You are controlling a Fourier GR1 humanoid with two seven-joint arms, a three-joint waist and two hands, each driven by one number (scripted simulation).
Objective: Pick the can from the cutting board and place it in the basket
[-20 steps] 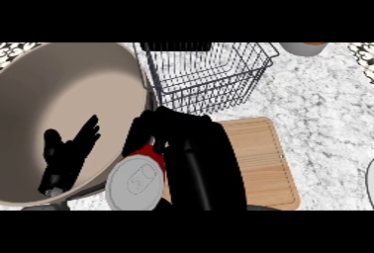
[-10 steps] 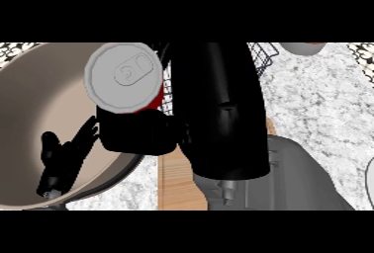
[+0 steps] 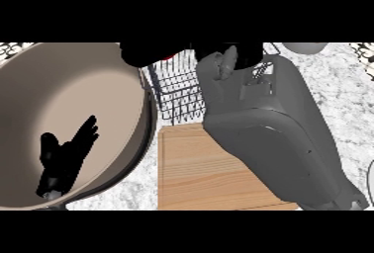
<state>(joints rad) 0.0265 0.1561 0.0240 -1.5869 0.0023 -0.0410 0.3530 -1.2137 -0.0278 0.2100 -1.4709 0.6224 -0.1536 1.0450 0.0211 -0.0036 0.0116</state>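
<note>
Red can (image 3: 169, 55) shows only as a small sliver of red at the top of the head view, tucked under the black right hand (image 3: 157, 53), which lies as a dark mass at the upper edge above the black wire basket (image 3: 175, 94); the hand's fingers appear curled round the can and cover nearly all of it, so its top and sides cannot be made out. The can sits at the hand's lower right edge, over the far left edge of the basket, well above the light wooden cutting board (image 3: 208, 170), whose whole visible surface is bare. The broad grey right forearm (image 3: 270, 133) runs from the lower right corner up toward the top centre, crossing the basket's right half and the board's right edge and hiding what is behind it. The basket stands just beyond the far edge of the board, its wire bars showing between the forearm and the large round beige bowl (image 3: 87, 89) that fills the left side of the view. The black left hand (image 3: 67, 158) shows low at the left, over the bowl's inner wall, its fingers straight and held upward, holding nothing. White speckled stone table (image 3: 329, 89) shows at the right of the forearm and below the bowl's rim beside the board.
</note>
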